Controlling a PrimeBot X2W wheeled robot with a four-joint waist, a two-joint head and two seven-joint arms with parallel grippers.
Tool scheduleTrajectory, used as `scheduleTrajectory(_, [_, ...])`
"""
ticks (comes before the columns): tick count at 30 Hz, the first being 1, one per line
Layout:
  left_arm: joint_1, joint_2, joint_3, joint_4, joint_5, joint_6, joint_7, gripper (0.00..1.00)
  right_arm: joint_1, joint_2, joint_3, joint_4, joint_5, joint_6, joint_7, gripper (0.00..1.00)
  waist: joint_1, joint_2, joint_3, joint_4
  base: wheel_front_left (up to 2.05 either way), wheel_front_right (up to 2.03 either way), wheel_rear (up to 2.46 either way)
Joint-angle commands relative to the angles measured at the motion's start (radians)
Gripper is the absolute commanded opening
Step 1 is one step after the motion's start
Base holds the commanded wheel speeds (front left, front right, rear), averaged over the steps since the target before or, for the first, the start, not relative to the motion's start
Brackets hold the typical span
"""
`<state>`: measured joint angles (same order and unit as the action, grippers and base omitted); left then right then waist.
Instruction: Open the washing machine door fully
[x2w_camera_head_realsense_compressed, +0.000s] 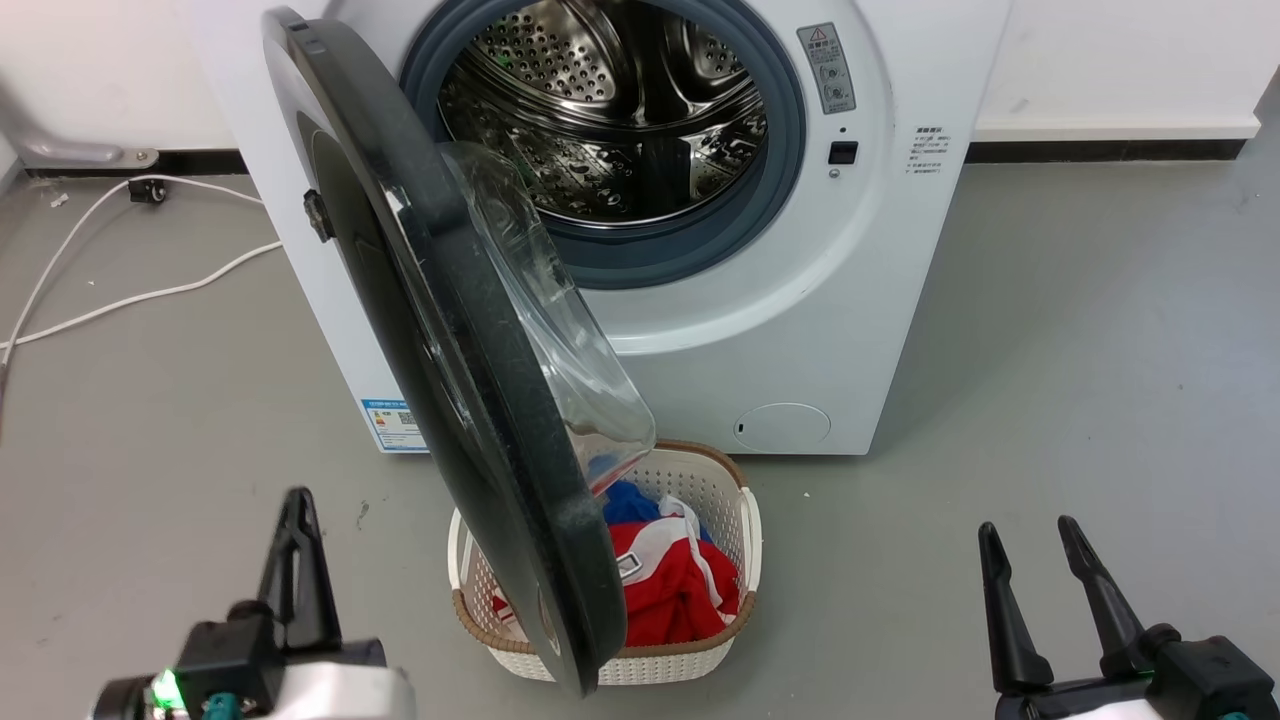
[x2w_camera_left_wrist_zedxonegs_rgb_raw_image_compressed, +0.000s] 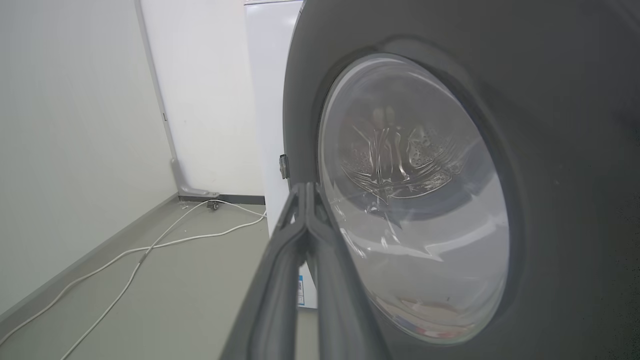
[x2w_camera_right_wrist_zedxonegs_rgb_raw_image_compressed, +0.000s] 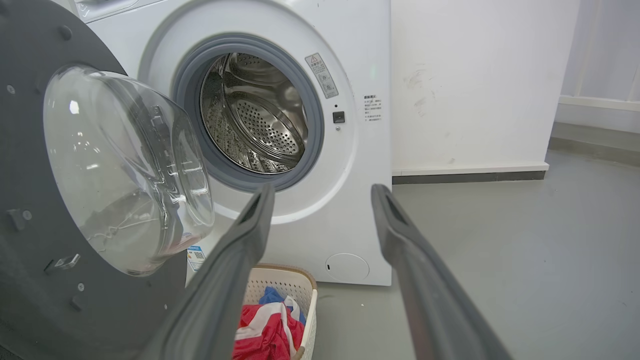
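Your head view finds the washing machine (x2w_camera_head_realsense_compressed: 800, 330) at 12 o'clock, its steel drum (x2w_camera_head_realsense_compressed: 600, 110) exposed. The washing machine door (x2w_camera_head_realsense_compressed: 500, 430) is swung out from the machine's left side. It stands nearly edge-on to the head camera and runs from 11 o'clock down to 6 o'clock. Its clear glass bowl bulges toward 3 o'clock.

Your left gripper (x2w_camera_head_realsense_compressed: 298, 497) sits at 7 o'clock, apart from the door's lower edge, with its fingers pressed together on nothing. In the left wrist view those shut fingers (x2w_camera_left_wrist_zedxonegs_rgb_raw_image_compressed: 280, 260) point at the door's glossy outer face. Whether their tips touch it cannot be told.

Your right gripper (x2w_camera_head_realsense_compressed: 1028, 526) sits at 5 o'clock, well clear of the machine. Its fingers are spread apart and empty. The right wrist view looks between them at the machine's white front, with the door's inner side at 9 o'clock.

A white laundry basket (x2w_camera_head_realsense_compressed: 745, 500) holding red, white and blue clothing (x2w_camera_head_realsense_compressed: 670, 590) stands on the grey floor (x2w_camera_head_realsense_compressed: 1100, 400) at 6 o'clock. The door's lower edge crosses in front of it. A white cable (x2w_camera_head_realsense_compressed: 150, 295) trails across the floor at 9 o'clock.
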<state>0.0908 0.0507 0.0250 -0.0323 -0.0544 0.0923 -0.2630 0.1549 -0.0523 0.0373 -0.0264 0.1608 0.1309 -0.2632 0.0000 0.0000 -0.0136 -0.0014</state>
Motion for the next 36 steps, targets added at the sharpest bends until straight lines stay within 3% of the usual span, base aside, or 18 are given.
scheduleTrajectory(1, [-0.018,-0.001,0.005,-0.011,0.005,0.003,-0.003,0.00,0.011,0.004,-0.001,-0.004,0.008,0.000,-0.002,1.00,0.0000,0.0000,0.000,0.001,0.00,0.00,0.00])
scheduleTrajectory(14, [-0.103,0.015,-0.045,-0.292,0.079,-0.008,-0.003,0.00,0.014,0.004,0.001,-0.007,0.008,0.000,-0.002,1.00,0.0000,0.0000,-0.012,-0.005,0.00,0.00,0.00])
scheduleTrajectory(25, [-0.151,0.016,-0.280,-0.404,0.114,-0.076,-0.003,0.00,0.012,0.004,0.004,-0.012,0.011,0.000,-0.002,1.00,0.0000,0.0000,-0.015,-0.010,0.00,0.00,0.00])
scheduleTrajectory(32, [-0.188,0.011,-0.440,-0.373,0.100,-0.127,-0.003,0.00,0.005,0.004,0.005,-0.012,0.011,0.000,-0.002,1.00,0.0000,0.0000,-0.010,-0.011,0.00,0.00,0.00])
scheduleTrajectory(36, [-0.194,0.008,-0.503,-0.340,0.086,-0.133,-0.003,0.00,-0.002,0.004,0.010,-0.010,0.017,0.000,-0.002,1.00,0.0000,0.0000,-0.007,-0.017,0.00,0.00,0.00])
